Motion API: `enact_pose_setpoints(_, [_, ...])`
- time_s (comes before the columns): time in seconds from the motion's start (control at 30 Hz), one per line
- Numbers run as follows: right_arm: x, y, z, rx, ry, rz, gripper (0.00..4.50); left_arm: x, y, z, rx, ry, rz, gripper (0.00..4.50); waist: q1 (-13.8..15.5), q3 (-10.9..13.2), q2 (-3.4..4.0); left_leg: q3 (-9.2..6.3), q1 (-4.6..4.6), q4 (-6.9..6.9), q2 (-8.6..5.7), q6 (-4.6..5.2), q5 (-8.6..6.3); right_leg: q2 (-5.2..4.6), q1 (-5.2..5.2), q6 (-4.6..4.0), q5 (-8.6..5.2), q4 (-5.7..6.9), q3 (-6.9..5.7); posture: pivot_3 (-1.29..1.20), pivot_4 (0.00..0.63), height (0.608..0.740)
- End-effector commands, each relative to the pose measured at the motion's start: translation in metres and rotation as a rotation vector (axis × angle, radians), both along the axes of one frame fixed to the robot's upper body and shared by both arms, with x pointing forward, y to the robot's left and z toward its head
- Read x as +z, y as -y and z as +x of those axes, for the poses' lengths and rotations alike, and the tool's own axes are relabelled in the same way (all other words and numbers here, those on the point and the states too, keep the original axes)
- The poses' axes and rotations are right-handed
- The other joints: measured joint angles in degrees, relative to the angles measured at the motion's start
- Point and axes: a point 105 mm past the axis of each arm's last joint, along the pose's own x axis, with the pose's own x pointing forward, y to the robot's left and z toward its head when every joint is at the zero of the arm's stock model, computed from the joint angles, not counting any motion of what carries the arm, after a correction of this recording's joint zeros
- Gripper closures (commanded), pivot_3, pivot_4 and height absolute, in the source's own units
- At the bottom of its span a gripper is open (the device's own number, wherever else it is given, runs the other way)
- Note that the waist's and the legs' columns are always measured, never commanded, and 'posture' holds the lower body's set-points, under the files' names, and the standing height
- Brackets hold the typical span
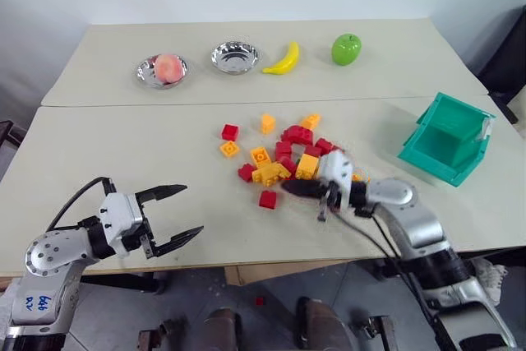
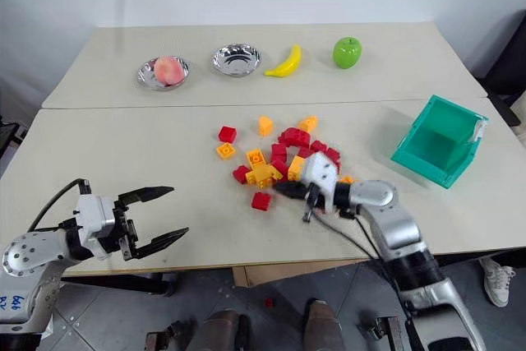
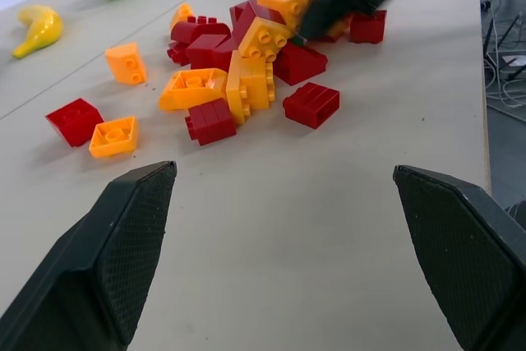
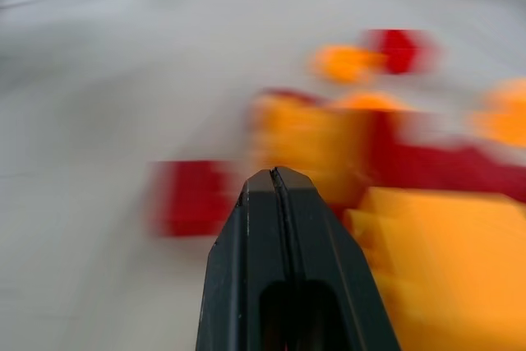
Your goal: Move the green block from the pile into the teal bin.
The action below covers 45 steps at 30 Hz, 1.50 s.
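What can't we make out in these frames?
- Small green studded plastic brick: not made out among the pile of red and yellow-orange studded bricks from the head views; the right gripper covers the pile's near edge.
- Right wrist view: motion blur leaves bricks as colour smears; the shut fingers cover the near ones.
- Left wrist view: the right gripper is a dark blur over the pile's far side.
- Teal plastic open-fronted bin: its floor is partly hidden by its walls.
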Motion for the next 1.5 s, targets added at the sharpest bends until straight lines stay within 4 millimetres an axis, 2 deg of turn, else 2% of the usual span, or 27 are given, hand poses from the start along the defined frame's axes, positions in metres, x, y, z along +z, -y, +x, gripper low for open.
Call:
enact_pose_setpoints(0.03, [0.005,0.035,0.024,-0.15,0.033,0.027,4.49,0.004,0.005,0.005,-0.005,0.045,0.002,0.0,0.1,0.0,-0.01,0.0,0.02,0.0,-0.01,0.0,0.0,0.0,0.01,0.0,0.0,0.02,-0.01,0.0,0.15,0.74])
enact_pose_setpoints(0.2, [0.003,0.039,0.029,-0.163,0.031,0.026,4.49,0.005,0.009,0.008,-0.005,0.055,-0.011,0.0,-0.3,0.0,-0.01,0.01,0.01,-0.01,0.01,0.0,0.0,0.0,0.01,0.0,0.0,0.01,-0.02,0.0,0.15,0.74])
enact_pose_setpoints(0.3, [0.002,0.033,0.024,-0.13,0.043,0.007,4.49,0.003,0.01,0.007,-0.008,0.054,-0.009,0.0,-0.3,0.0,0.0,0.02,0.02,-0.01,0.02,0.0,0.0,0.0,0.01,0.0,0.0,0.01,-0.02,0.0,0.15,0.74])
enact_pose_setpoints(0.37, [0.007,0.014,0.015,-0.065,0.067,-0.002,4.49,0.003,0.009,0.007,-0.005,0.052,-0.009,0.0,-0.3,0.0,-0.01,0.02,0.01,-0.01,0.02,0.0,0.0,0.0,0.01,0.0,0.0,0.01,-0.02,0.0,0.15,0.74])
enact_pose_setpoints(0.47, [0.012,-0.003,0.01,-0.043,0.072,-0.006,4.49,0.003,0.008,0.008,-0.003,0.049,-0.008,0.0,-0.2,0.0,0.0,0.02,0.01,-0.01,0.02,0.0,0.0,0.0,0.0,0.0,0.0,0.02,-0.02,0.0,0.15,0.74])
enact_pose_setpoints(0.53, [0.008,-0.031,0.005,-0.003,0.07,-0.059,4.49,0.002,0.009,0.008,-0.009,0.045,-0.009,0.0,-0.3,0.0,0.0,0.02,0.01,0.0,0.02,0.0,0.0,0.0,0.0,0.0,0.0,0.02,-0.02,0.0,0.15,0.74])
enact_pose_setpoints(0.6, [0.001,-0.05,-0.001,0.036,0.061,-0.113,4.49,0.001,0.011,0.008,-0.013,0.043,-0.01,0.0,-0.4,0.0,0.0,0.02,0.0,-0.01,0.03,-0.01,0.0,0.0,-0.05,-0.01,0.0,0.06,-0.02,0.0,0.15,0.74])
enact_pose_setpoints(0.77, [-0.007,-0.067,-0.012,0.09,0.048,-0.168,4.49,0.002,0.012,0.009,-0.015,0.046,-0.01,0.0,-0.3,0.0,0.0,0.0,-0.07,-0.01,0.0,-0.01,-0.01,-0.01,-0.08,-0.01,-0.01,0.04,-0.02,0.0,0.15,0.74])
enact_pose_setpoints(0.83, [0.006,-0.066,-0.013,0.093,0.079,-0.121,4.49,0.003,0.011,0.009,-0.013,0.049,-0.009,0.0,-0.2,0.0,0.0,-0.01,-0.09,0.0,0.0,-0.01,-0.01,-0.01,-0.08,-0.01,-0.01,0.03,-0.03,0.0,0.15,0.74])
enact_pose_setpoints(0.9, [0.026,-0.057,-0.015,0.1,0.126,-0.041,4.49,0.004,0.011,0.008,-0.011,0.051,-0.008,0.0,-0.2,0.0,0.0,-0.01,-0.08,0.0,0.01,-0.01,-0.01,-0.01,-0.08,-0.01,-0.01,0.03,-0.04,0.0,0.15,0.74])
enact_pose_setpoints(1.0, [0.037,-0.03,-0.023,0.132,0.129,-0.001,4.49,0.004,0.009,0.007,-0.005,0.05,-0.007,0.0,0.1,0.0,0.0,0.0,-0.09,0.0,0.0,-0.01,-0.01,-0.01,-0.08,-0.01,-0.01,0.02,-0.05,0.0,0.15,0.74])
enact_pose_setpoints(1.13, [0.029,0.023,-0.028,0.074,0.087,-0.064,4.49,0.003,0.007,0.006,0.0,0.047,-0.007,0.0,0.3,0.0,-0.01,-0.02,-0.09,0.0,-0.01,0.07,-0.09,-0.02,-0.03,-0.01,-0.01,-0.06,-0.1,0.0,0.15,0.74])
enact_pose_setpoints(1.23, [0.025,0.077,-0.038,-0.027,0.051,-0.076,4.49,0.003,0.005,0.005,0.009,0.046,-0.021,0.0,0.2,0.0,-0.01,0.03,-0.09,-0.01,0.01,0.07,-0.12,-0.02,-0.04,-0.01,-0.01,-0.08,-0.11,0.0,0.15,0.74])
enact_pose_setpoints(1.33, [0.028,0.103,-0.058,-0.009,0.027,-0.001,4.49,0.001,0.005,0.004,0.001,0.037,-0.019,0.0,0.2,0.0,-0.01,0.08,-0.07,-0.01,0.01,0.07,-0.13,-0.02,-0.03,0.0,0.0,-0.08,-0.11,0.0,0.15,0.74])
enact_pose_setpoints(1.43, [0.011,0.141,-0.069,-0.132,-0.055,-0.018,4.49,0.001,0.004,0.006,-0.006,0.037,-0.017,0.0,0.2,0.0,-0.01,0.11,0.03,-0.01,0.05,0.07,-0.13,-0.01,0.03,0.0,0.0,-0.07,-0.11,0.0,0.15,0.74])
enact_pose_setpoints(1.5, [0.004,0.153,-0.072,-0.193,-0.122,0.025,4.33,0.002,0.005,0.008,-0.008,0.04,-0.02,0.0,0.2,0.0,-0.01,0.14,0.07,0.0,0.04,0.08,-0.13,-0.01,0.08,0.0,0.0,-0.08,-0.1,0.0,0.15,0.74])
